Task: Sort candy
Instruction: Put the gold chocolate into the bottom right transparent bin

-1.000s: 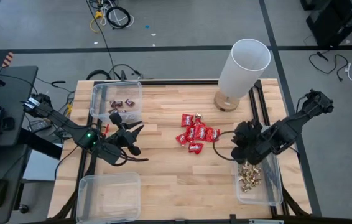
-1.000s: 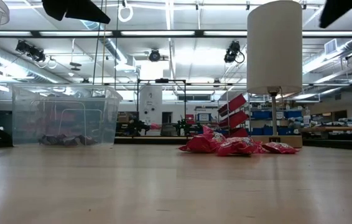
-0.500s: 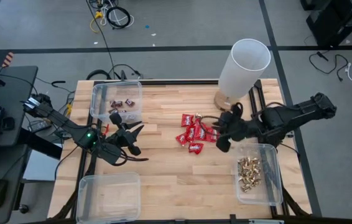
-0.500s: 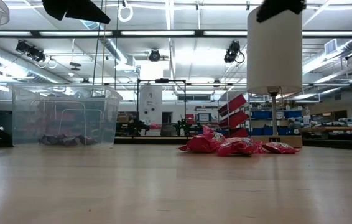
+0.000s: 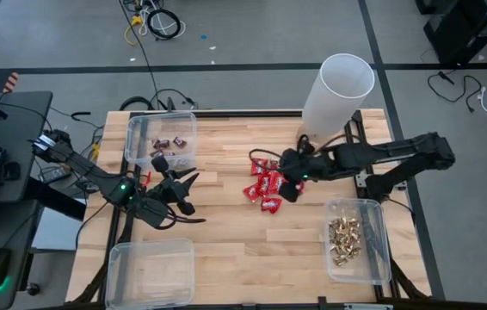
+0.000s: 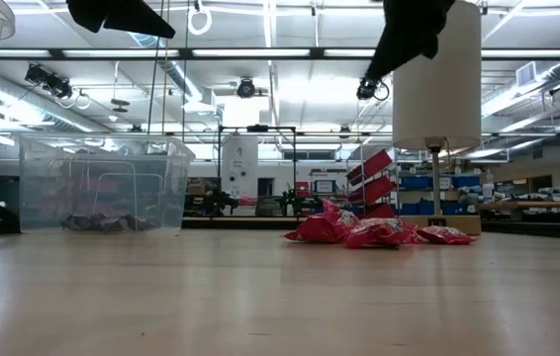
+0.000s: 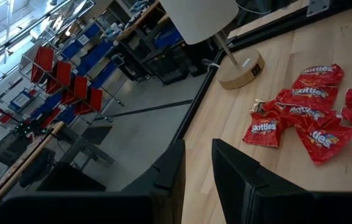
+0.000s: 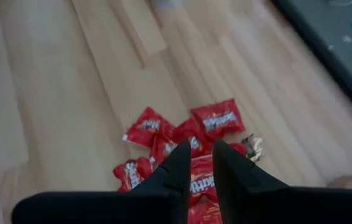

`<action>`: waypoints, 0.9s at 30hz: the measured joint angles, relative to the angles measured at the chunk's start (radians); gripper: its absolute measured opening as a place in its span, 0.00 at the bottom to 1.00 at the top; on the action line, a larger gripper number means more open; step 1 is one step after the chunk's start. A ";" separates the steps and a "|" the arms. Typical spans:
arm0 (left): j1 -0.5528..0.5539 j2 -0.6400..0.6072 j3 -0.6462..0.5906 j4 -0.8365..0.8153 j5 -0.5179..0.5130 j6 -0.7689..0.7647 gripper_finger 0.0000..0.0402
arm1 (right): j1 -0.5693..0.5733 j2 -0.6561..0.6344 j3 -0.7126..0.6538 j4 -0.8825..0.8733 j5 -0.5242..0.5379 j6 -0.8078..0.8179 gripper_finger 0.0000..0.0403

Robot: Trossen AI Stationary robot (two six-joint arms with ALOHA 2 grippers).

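task's remaining loose candy: a heap of shiny red crinkly plastic packets (image 5: 271,187) near the centre of the pale wooden plank surface (image 5: 226,232), with one small gold-foil piece (image 8: 254,148) tucked at the heap's edge. already binned: gold-foil pieces (image 5: 344,239) in the clear plastic bin at 4 o'clock (image 5: 379,258), dark mini bars (image 5: 171,143) in the clear bin at 10 o'clock (image 5: 136,129); a third clear bin at 7 o'clock (image 5: 151,274), apparently without contents.

right claw (image 5: 291,176) above the heap's 3 o'clock side, off the surface in the low view, fingers (image 8: 176,171) close with a narrow gap, pinching nothing. left claw (image 5: 175,185) parked at 9 o'clock just beside the dark-bar bin, fingers (image 7: 238,168) slightly apart, nothing between them.

white cylindrical lamp (image 5: 336,95) on a round wooden base at 1 o'clock of the heap, near the right arm's reach path.

handling, by judgement: packets light, soft, crinkly and slick, overlapping, so likely to slide or lift a neighbour. best taken across the puffy middle of an outlying packet, pressing down to the wood first. gold piece small and half hidden; needs a narrow pinch from its exposed side.
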 joint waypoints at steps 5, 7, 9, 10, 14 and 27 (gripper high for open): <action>0.000 0.000 0.000 0.000 0.000 0.000 0.21 | -0.039 0.080 0.000 0.000 -0.076 -0.001 0.13; 0.000 0.000 0.000 0.000 0.000 0.000 0.21 | -0.048 0.108 0.000 0.000 -0.096 -0.004 0.13; 0.000 0.000 0.000 0.000 0.000 0.000 0.21 | -0.054 0.133 0.000 -0.001 -0.112 -0.012 0.13; 0.000 0.000 0.000 0.000 0.000 0.000 0.21 | -0.057 0.143 0.000 -0.001 -0.116 -0.018 0.13; 0.000 0.000 0.000 0.000 0.000 0.000 0.21 | -0.064 0.178 0.000 -0.002 -0.122 -0.046 0.13; 0.000 0.000 0.000 0.000 0.000 0.000 0.21 | -0.065 0.244 -0.002 -0.105 -0.117 -0.033 0.14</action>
